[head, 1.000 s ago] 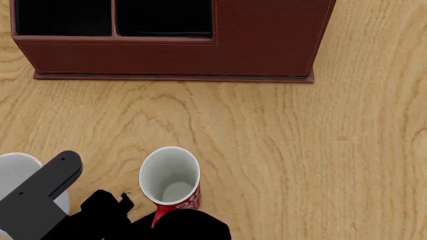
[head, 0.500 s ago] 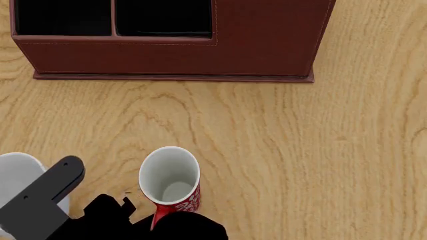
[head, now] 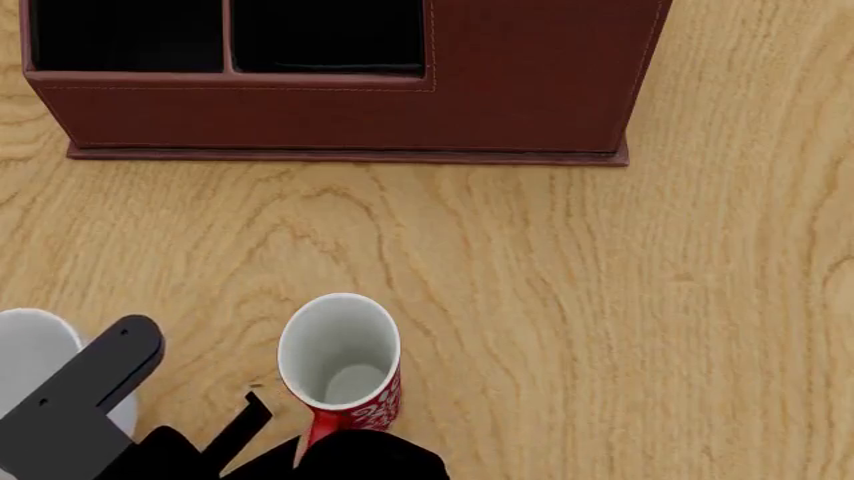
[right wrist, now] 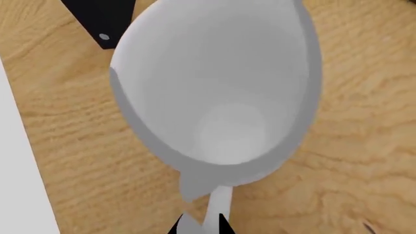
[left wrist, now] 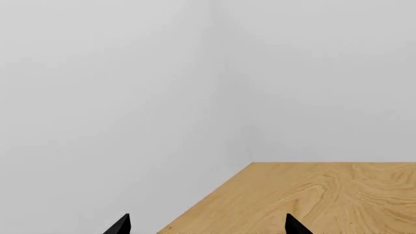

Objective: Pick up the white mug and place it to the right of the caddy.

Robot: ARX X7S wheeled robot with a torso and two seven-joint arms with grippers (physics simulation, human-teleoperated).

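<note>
Right now the right gripper (right wrist: 198, 225) hangs directly over the white mug (right wrist: 217, 97), its fingertips showing only as dark slivers by the handle, so I cannot tell whether it has closed on anything. The left gripper (left wrist: 206, 225) stands open, empty, pointing off the table (left wrist: 325, 195). That mug (head: 34, 350) sits at the near left corner, half hidden by a black arm link, with the red mug (head: 340, 360) just beside it. I would say a clean lift needs a square pinch on the rim or handle, straight up, clear of the red one, before crossing toward the bare wood right of the caddy (head: 534, 80).
</note>
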